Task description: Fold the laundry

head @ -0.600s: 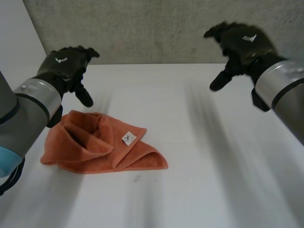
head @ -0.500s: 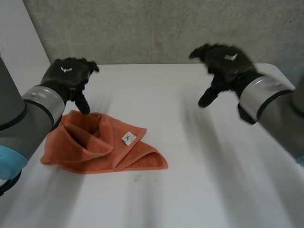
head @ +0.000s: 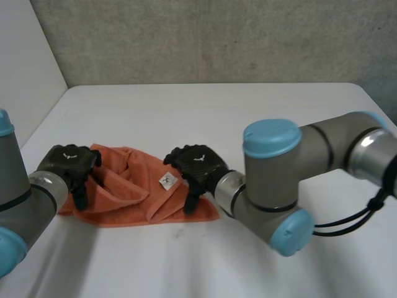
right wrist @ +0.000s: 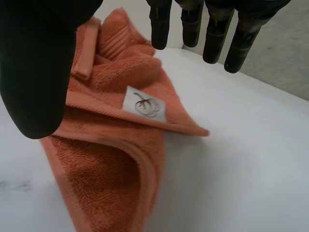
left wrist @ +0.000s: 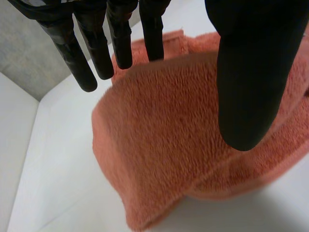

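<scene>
An orange towel (head: 127, 186) lies crumpled on the white table (head: 248, 118), near its front left. A small white label (head: 168, 180) shows on a folded edge. My left hand (head: 68, 164) is down at the towel's left end, open. In the left wrist view its straight fingers (left wrist: 96, 53) and thumb hover over the towel's (left wrist: 164, 150) rounded fold. My right hand (head: 195, 166) sits over the towel's right part, just beside the label, also open. In the right wrist view the right hand (right wrist: 38, 63) spreads above the towel (right wrist: 111, 164) and the label (right wrist: 143, 103), gripping nothing.
A grey wall (head: 217, 37) runs behind the table's far edge. My right arm (head: 291, 174) reaches across the table's middle towards the towel. Bare tabletop lies to the right of the towel and behind it.
Both hands have dropped from high over the table's back down to the towel, the left to its left end, the right swinging leftward to the label. The towel has not moved.
</scene>
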